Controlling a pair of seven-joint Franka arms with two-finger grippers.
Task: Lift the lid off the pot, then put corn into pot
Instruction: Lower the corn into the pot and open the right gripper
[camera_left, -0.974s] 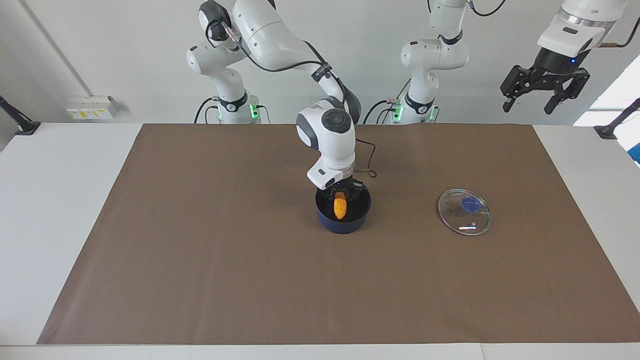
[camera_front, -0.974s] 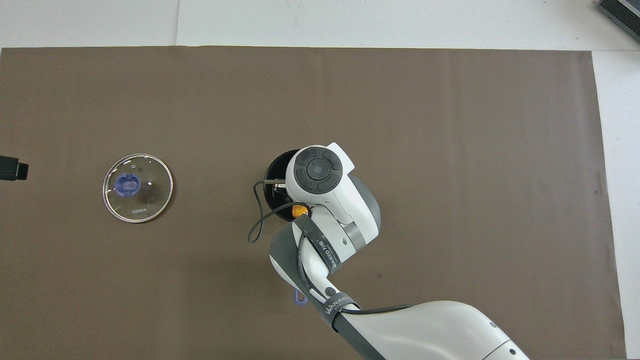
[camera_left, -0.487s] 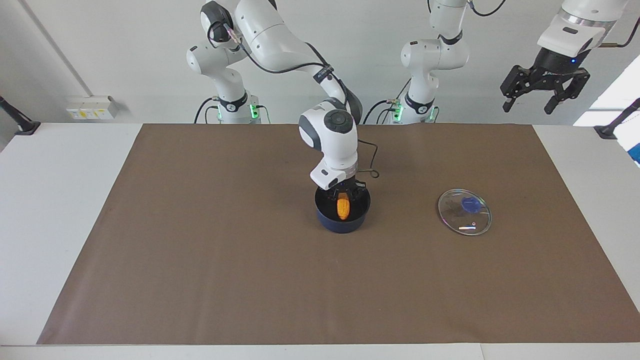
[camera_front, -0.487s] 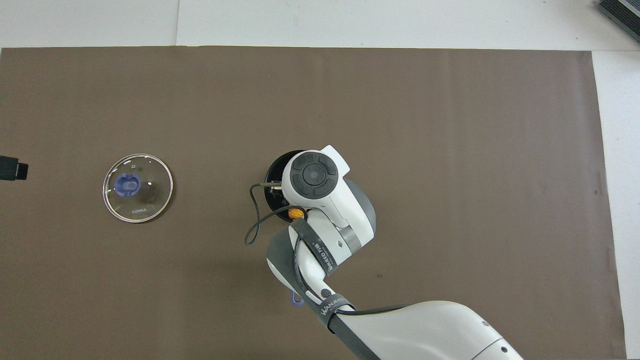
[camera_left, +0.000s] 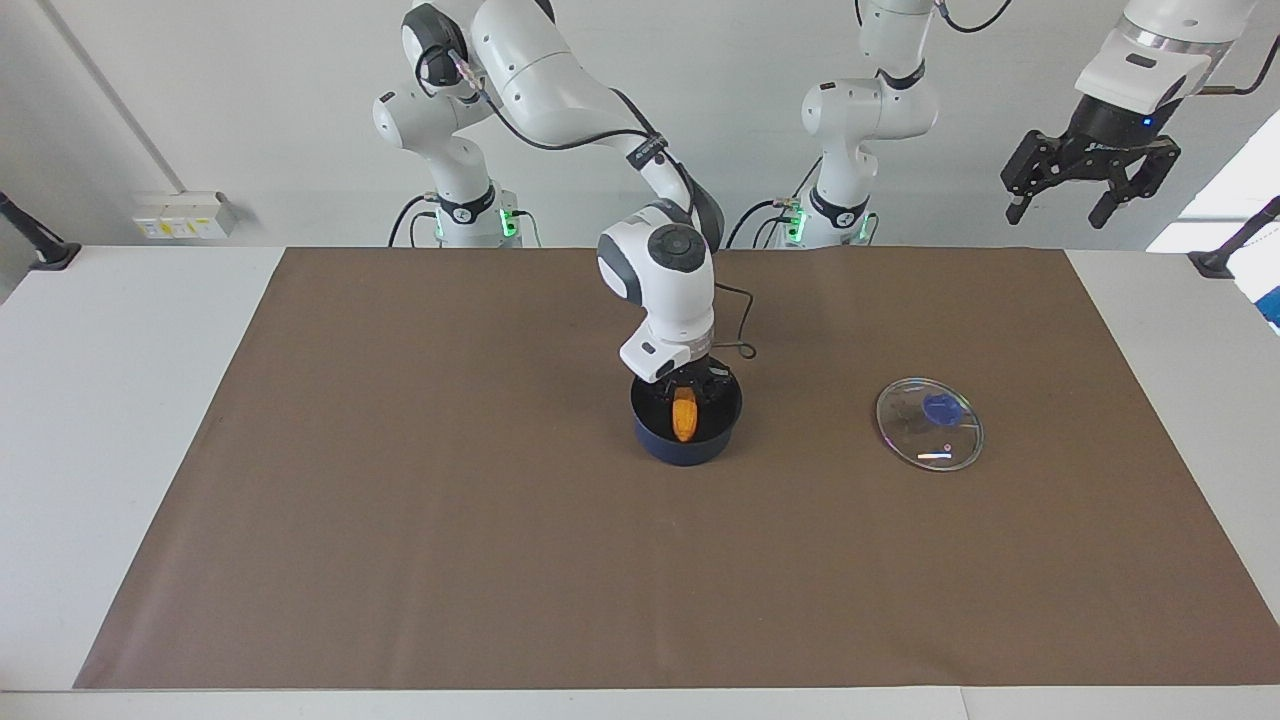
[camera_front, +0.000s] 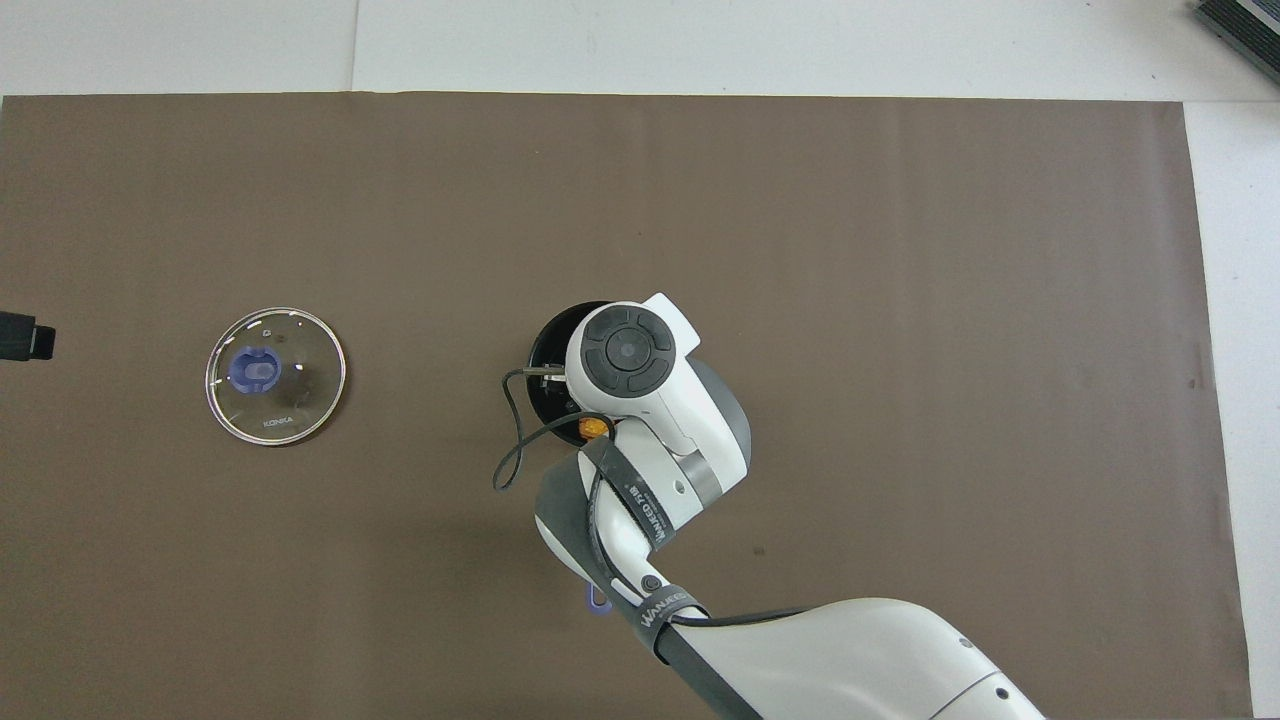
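The dark blue pot (camera_left: 686, 440) stands in the middle of the brown mat. The orange corn (camera_left: 684, 415) stands upright inside it. My right gripper (camera_left: 686, 388) reaches down into the pot's mouth, right at the corn's top end. In the overhead view the right wrist covers most of the pot (camera_front: 548, 345), and only a bit of the corn (camera_front: 597, 428) shows. The glass lid (camera_left: 929, 423) with its blue knob lies flat on the mat toward the left arm's end, also visible in the overhead view as the lid (camera_front: 276, 375). My left gripper (camera_left: 1090, 190) waits open, high beside the table.
The pot's blue handle tip (camera_front: 598, 598) pokes out under the right forearm, pointing toward the robots. A black cable (camera_front: 512, 440) loops from the right wrist beside the pot. The brown mat (camera_left: 400, 520) covers most of the white table.
The right gripper has shifted slightly over the pot, and the corn still sits at about the same height inside it. The left arm and the lid have not moved.
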